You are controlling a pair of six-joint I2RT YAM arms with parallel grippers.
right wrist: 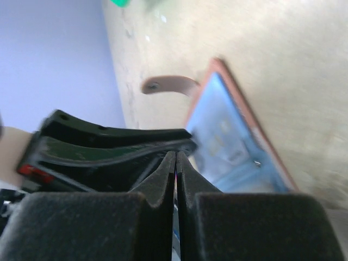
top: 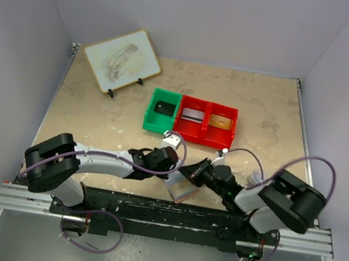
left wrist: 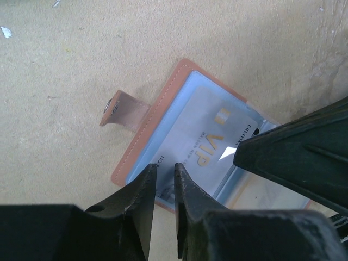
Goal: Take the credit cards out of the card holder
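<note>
The card holder [top: 179, 188] [left wrist: 145, 137] [right wrist: 228, 130] lies open near the table's front edge, tan-pink outside with pale blue panels and its snap tab sticking out. A pale credit card [left wrist: 202, 142] marked VIP sits in its left pocket. My left gripper [top: 167, 173] [left wrist: 166, 169] stands over the holder's near edge, fingers a narrow gap apart with nothing pinched. My right gripper [top: 190, 173] [right wrist: 176, 155] is shut at the holder's middle fold, by the card's edge. A thin coloured sliver shows between its pads.
A green bin [top: 150, 119] and a red double bin [top: 204, 137] stand behind the holder, each compartment holding a card. A white board [top: 122, 59] leans on a stand at the back left. Both arms crowd the front middle.
</note>
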